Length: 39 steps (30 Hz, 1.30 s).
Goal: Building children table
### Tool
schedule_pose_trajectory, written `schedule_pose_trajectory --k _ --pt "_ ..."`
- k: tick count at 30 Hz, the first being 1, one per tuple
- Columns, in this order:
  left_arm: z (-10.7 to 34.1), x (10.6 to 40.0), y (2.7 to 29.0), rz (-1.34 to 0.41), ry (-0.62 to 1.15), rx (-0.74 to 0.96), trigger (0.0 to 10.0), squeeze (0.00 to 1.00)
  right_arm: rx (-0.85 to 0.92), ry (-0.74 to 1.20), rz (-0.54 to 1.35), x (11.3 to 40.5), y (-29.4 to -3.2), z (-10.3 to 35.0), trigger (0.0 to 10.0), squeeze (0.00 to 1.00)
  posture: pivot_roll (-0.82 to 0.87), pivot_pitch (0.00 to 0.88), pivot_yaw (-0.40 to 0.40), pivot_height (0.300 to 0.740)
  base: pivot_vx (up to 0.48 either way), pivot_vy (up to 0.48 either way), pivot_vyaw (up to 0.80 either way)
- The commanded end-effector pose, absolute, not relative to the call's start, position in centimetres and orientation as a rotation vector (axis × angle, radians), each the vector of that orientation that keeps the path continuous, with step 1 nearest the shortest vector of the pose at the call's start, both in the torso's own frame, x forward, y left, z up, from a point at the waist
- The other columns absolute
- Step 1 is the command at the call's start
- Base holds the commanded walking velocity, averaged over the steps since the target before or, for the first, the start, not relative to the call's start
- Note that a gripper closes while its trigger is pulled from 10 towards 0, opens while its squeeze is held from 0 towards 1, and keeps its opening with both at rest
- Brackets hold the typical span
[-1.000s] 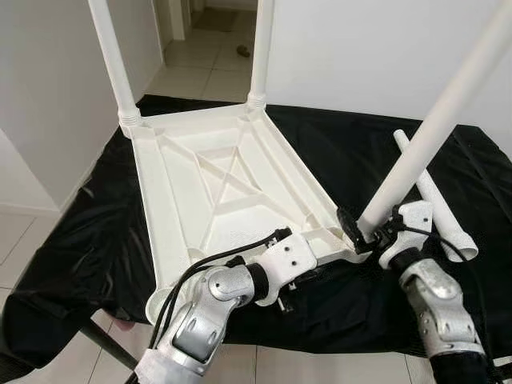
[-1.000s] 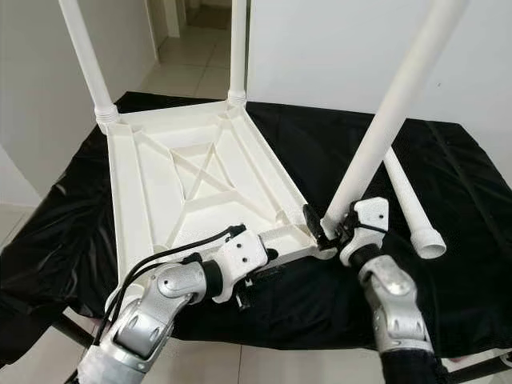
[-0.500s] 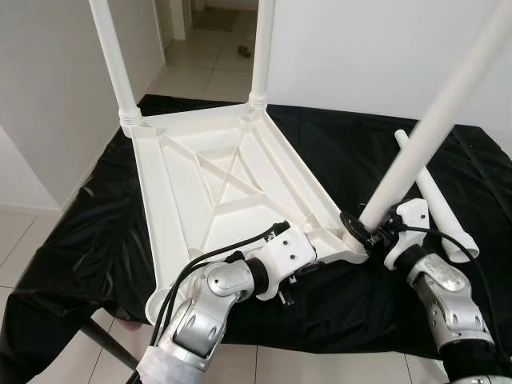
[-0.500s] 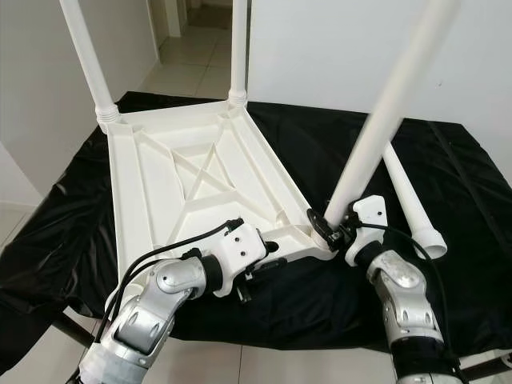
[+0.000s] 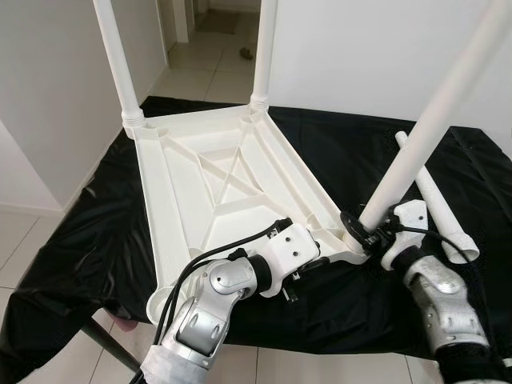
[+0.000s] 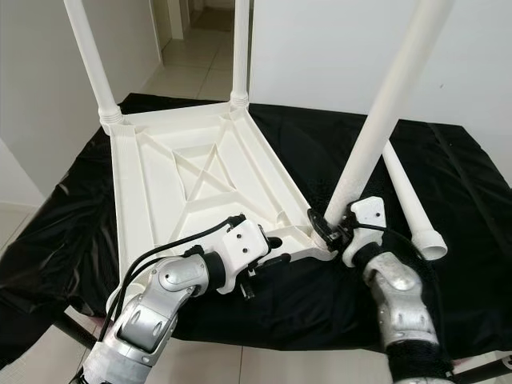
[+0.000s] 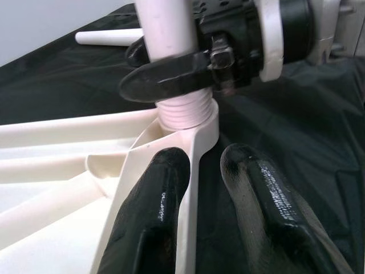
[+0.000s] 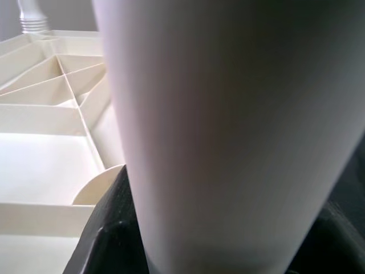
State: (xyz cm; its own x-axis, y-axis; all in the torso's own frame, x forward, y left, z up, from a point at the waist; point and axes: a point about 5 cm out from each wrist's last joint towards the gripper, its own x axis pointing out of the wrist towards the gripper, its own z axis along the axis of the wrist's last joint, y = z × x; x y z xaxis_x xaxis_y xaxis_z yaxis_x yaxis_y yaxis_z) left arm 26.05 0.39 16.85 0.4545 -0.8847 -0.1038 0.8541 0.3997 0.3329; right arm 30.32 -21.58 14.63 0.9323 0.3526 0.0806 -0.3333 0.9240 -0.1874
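Note:
A white plastic tabletop (image 5: 184, 192) lies upside down on a black cloth. Two legs (image 5: 118, 64) (image 5: 262, 48) stand screwed into its far corners. My right gripper (image 5: 364, 232) is shut on a third leg (image 5: 432, 128), just above its threaded end. That thread (image 7: 182, 114) sits in the near right corner socket, and the leg leans to the right. My left gripper (image 7: 202, 157) is open and straddles the tabletop's rim just short of that socket, one finger (image 7: 159, 188) inside against the wall and the other outside.
A loose fourth leg (image 5: 436, 200) lies on the cloth to the right of the tabletop. The cloth-covered surface ends close in front of me. White walls stand left and behind, and a tiled hallway opens at the far side.
My left gripper has slid a little along the rim toward the near right corner. The right gripper has settled the leg's base closer onto the socket.

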Motion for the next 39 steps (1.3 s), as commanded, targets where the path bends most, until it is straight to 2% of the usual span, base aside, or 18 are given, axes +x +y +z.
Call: schedule_pose_trajectory --k 1,3,6,13,14,21,22,29,39 --pt "17.0 26.9 0.7 -0.911 -0.126 0.353 10.0 0.0 -0.185 0.003 0.325 29.7 -21.4 12.0 10.0 0.0 -0.01 0.051 -0.016 0.74 0.0 0.0 0.0" --pt "17.0 26.9 0.7 -0.911 -0.126 0.353 10.0 0.0 -0.185 0.003 0.325 29.7 -21.4 12.0 10.0 0.0 -0.01 0.051 -0.016 0.74 0.0 0.0 0.0" --pt "17.0 27.0 0.6 -0.908 -0.127 0.35 10.0 0.0 -0.152 -0.005 0.229 29.3 -20.0 11.3 10.0 0.0 -0.02 0.032 -0.017 0.74 0.0 0.0 0.0" --pt "17.1 27.4 0.7 -0.896 -0.13 0.351 10.0 0.0 -0.107 0.006 0.07 29.4 -19.3 10.9 10.0 0.0 -0.02 0.02 -0.014 0.74 0.0 0.0 0.0" --pt "17.2 27.6 0.7 -0.891 -0.131 0.35 10.0 0.0 -0.057 0.005 -0.038 29.4 -18.9 10.8 10.0 0.0 -0.02 0.012 -0.011 0.74 0.0 0.0 0.0" --pt "17.3 27.8 0.7 -0.89 -0.134 0.346 10.0 0.0 0.019 0.013 -0.179 29.2 -18.0 10.4 10.0 0.0 -0.02 0.0 -0.003 0.74 0.0 0.0 0.0" --pt "17.3 27.8 0.7 -0.89 -0.137 0.346 10.0 0.0 0.064 0.017 -0.258 29.0 -17.5 10.3 10.0 0.0 -0.02 0.0 -0.002 0.74 0.0 0.0 0.0" --pt "17.4 27.9 0.7 -0.89 -0.14 0.342 10.0 0.0 0.116 0.025 -0.291 29.1 -16.1 10.4 10.0 0.0 -0.02 0.0 -0.001 0.74 0.0 0.0 0.0" --pt "17.4 27.8 0.7 -0.886 -0.138 0.33 10.0 0.0 0.128 -0.005 -0.329 29.0 -16.2 10.7 10.0 0.0 -0.01 0.0 -0.008 0.74 0.0 0.0 0.0"
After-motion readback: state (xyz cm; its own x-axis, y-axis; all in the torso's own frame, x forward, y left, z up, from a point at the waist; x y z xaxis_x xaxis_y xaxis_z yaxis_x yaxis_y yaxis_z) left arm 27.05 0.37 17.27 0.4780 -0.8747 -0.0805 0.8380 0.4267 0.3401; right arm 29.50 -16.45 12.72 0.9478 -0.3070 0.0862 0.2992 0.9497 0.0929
